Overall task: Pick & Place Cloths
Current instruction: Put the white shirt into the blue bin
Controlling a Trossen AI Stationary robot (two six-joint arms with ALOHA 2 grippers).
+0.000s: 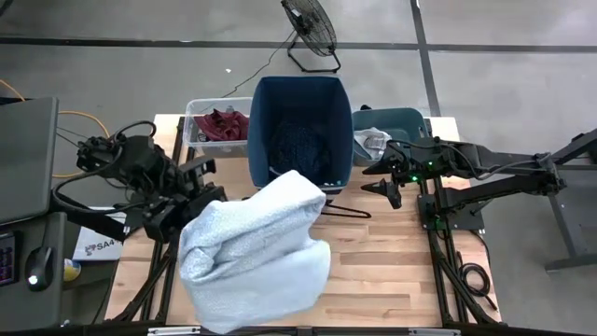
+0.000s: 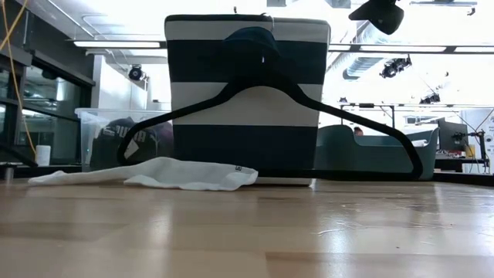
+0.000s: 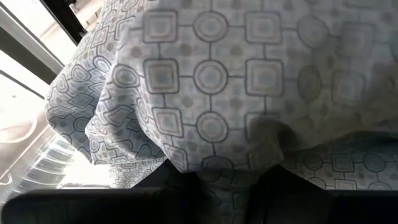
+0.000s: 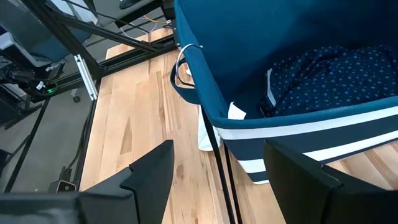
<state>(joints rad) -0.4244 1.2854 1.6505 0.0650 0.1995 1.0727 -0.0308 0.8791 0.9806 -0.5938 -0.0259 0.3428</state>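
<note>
navy dotted cloth [image 4: 329, 81] already binned; your left gripper [image 1: 191, 217] is lifting the pale blue-grey patterned cloth [image 1: 252, 247] (grip state hidden), right gripper [image 1: 387, 189] open, idle.

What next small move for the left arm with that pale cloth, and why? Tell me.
Probably carry it toward the navy bin and over its rim. The left gripper holds the pale blue-grey cloth lifted, but most of it hangs short of the bin.
</note>
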